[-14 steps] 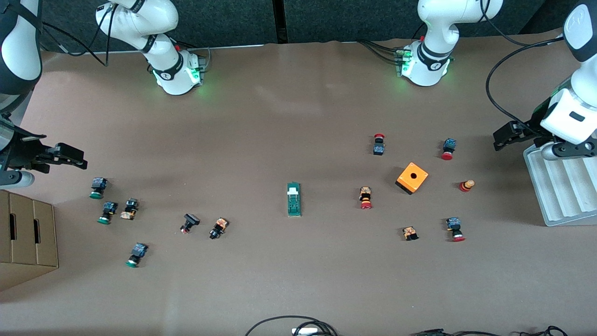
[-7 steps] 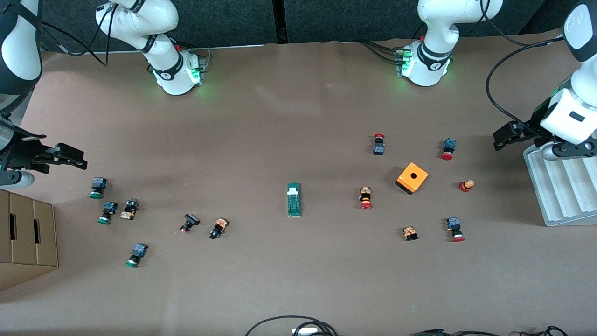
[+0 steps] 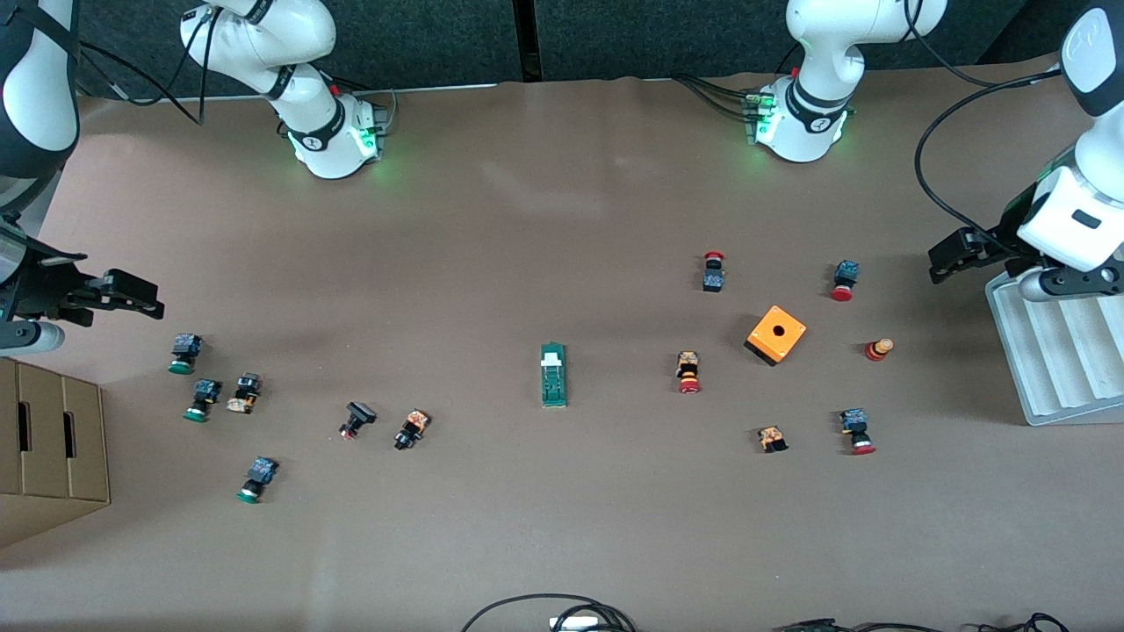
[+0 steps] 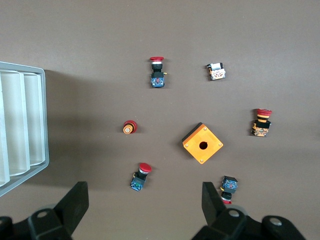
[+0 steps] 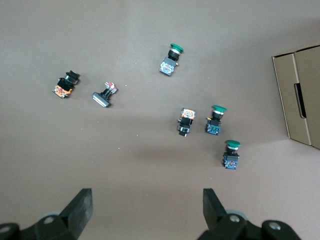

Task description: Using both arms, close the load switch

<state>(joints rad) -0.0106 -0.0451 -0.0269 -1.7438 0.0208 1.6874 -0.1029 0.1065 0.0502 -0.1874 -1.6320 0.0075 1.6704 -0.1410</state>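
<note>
The load switch (image 3: pixel 553 375), a narrow green block with a white end piece, lies flat at the middle of the table; it shows in neither wrist view. My left gripper (image 3: pixel 944 260) is open and empty, raised over the table at the left arm's end, beside the grey tray; in the left wrist view (image 4: pixel 145 202) its jaws stand wide apart. My right gripper (image 3: pixel 145 296) is open and empty, raised over the right arm's end above the green-capped buttons; in the right wrist view (image 5: pixel 147 207) its jaws stand wide apart.
An orange box with a hole (image 3: pixel 776 334) and several red-capped buttons (image 3: pixel 688 372) lie toward the left arm's end. Several green-capped buttons (image 3: pixel 184 354) lie toward the right arm's end. A grey ribbed tray (image 3: pixel 1054 351) and a cardboard box (image 3: pixel 48 443) stand at the table's ends.
</note>
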